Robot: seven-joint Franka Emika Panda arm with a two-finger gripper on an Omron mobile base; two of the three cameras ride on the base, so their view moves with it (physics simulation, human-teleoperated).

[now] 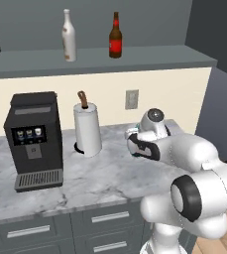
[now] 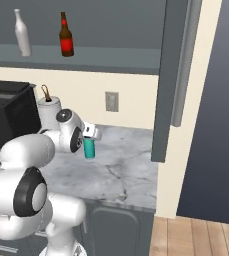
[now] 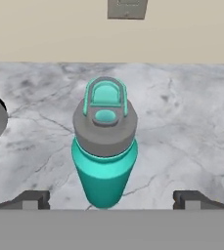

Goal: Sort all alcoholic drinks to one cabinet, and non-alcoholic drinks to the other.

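Looking from the left base view: cream-white bottle (image 1: 69,42) and brown beer bottle (image 1: 115,37) upright, well apart, on the shelf floor of the open overhead cabinet (image 1: 135,57), the white one left of its middle, the brown one slightly right of it. Below, on the marble worktop (image 1: 85,173): black coffee machine (image 1: 34,139) near the left end, paper-towel roll (image 1: 87,129) just beside it to the right, wall outlet (image 1: 131,99) above the back edge. Hand and forearm reaching over the worktop's right part, hiding whatever stands ahead of the hand.

Turning to the right base view: teal bottle (image 2: 89,148) standing upright on the worktop, about midway between back wall and front edge, partly tucked under the white hand. Same two long-necked bottles above on the shelf. Open cabinet door (image 2: 170,80) hanging edge-on at the right.

Closing with the hand view: gripper (image 3: 111,200) spread fully wide and empty, one dark fingertip (image 3: 31,200) to either side at the bottom. Teal bottle with grey cap (image 3: 104,128) straight ahead, centred between the tips, long axis vertical, not touched by either. Judged from this: aligned for a side grasp; a short advance forward, then closing on the teal body below the cap. No red can seen here.
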